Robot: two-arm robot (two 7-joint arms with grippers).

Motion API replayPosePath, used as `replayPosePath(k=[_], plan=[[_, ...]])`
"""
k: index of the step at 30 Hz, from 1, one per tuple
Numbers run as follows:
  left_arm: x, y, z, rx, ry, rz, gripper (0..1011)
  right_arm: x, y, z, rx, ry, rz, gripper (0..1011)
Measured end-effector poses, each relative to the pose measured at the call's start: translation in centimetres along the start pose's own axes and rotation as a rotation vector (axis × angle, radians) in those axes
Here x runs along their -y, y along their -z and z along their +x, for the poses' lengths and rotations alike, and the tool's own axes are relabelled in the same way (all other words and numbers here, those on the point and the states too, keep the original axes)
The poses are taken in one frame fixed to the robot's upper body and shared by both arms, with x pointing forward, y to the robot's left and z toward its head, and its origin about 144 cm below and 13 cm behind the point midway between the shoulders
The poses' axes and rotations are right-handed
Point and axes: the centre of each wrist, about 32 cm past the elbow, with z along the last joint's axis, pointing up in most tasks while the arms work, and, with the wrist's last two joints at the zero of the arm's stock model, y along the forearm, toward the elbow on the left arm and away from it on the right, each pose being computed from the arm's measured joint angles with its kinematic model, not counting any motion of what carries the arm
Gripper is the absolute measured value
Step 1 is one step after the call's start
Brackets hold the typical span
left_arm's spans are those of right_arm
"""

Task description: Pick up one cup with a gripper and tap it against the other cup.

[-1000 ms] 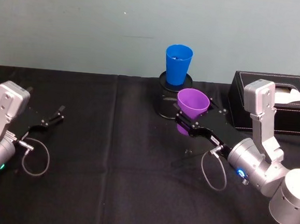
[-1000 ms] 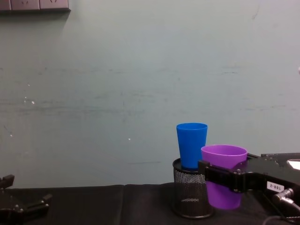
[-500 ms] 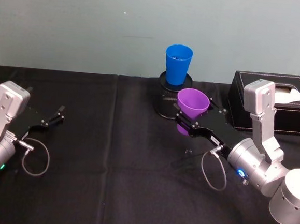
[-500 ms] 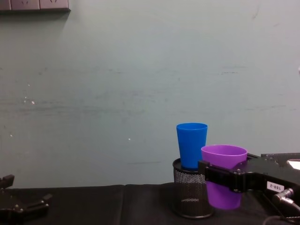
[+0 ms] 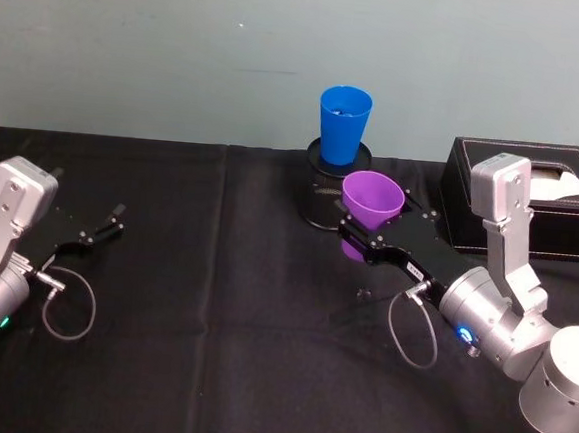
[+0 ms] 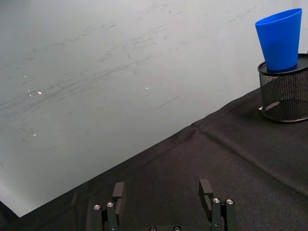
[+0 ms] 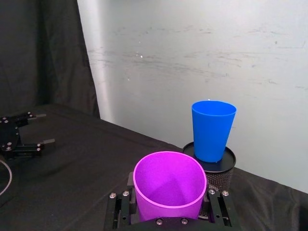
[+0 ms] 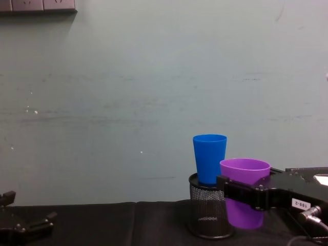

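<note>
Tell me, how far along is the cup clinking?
Done: the right gripper has the purple cup clamped and raised. In hand: it holds it near the blue cup, which stands on a mesh holder; a gap shows between them. Left: the tap itself. The left gripper lies open, far to the left.

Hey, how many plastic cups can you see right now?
2. The blue cup stands upright on the black mesh holder. The purple cup is gripped upright in the right gripper, just in front of that holder. None seems hidden.
</note>
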Motion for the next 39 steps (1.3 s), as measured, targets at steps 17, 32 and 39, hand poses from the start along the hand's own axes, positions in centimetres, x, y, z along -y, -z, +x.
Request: replayPosePath(k=[17,32,39], plan=[[0.0,0.0,0.0,0.000,0.000,0.000,1000,0.0,0.0,0.0,0.000,0.000,0.000,726],[0.0,0.0,0.0,0.000,0.000,0.000,1000,-2.1,-1.1,0.8,0.007,-0.017,0.001,726],[0.0,0.0,0.0,0.000,0.000,0.000,1000,-4.4,-1.5,1.6,-0.024,-0.015,-0.036,726]])
